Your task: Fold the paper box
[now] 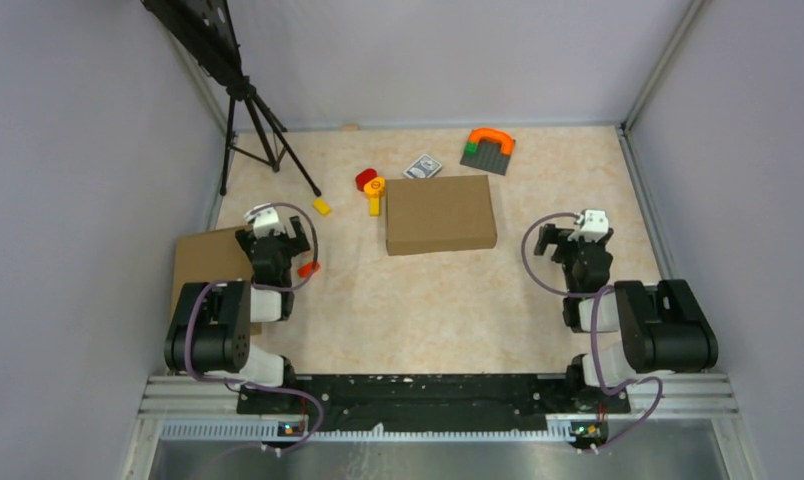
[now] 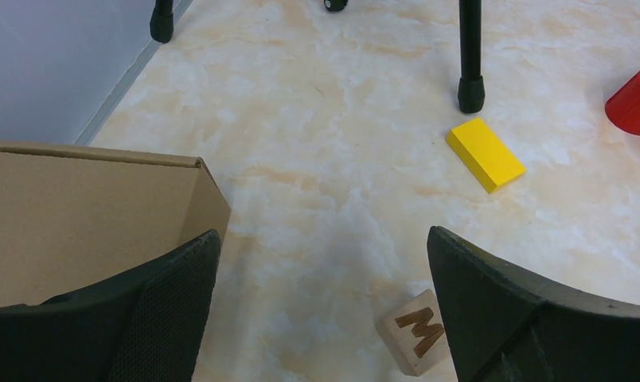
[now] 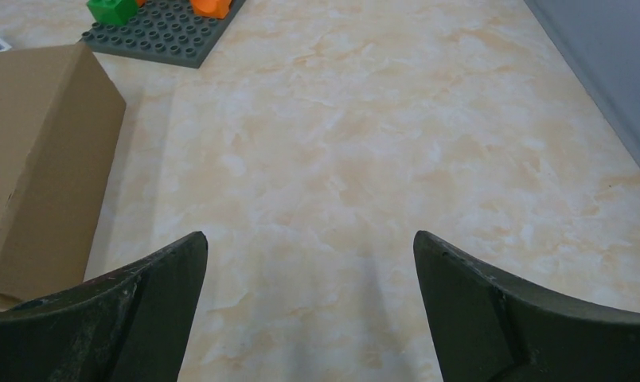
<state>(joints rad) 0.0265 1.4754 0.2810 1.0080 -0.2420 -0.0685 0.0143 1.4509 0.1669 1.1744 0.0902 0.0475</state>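
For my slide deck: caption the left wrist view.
Open left hand over the table: cardboard box at left, yellow block ahead, wooden M cube beside one finger.

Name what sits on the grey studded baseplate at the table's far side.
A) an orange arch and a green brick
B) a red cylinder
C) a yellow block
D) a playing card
A: an orange arch and a green brick stand on the grey baseplate, seen from above.
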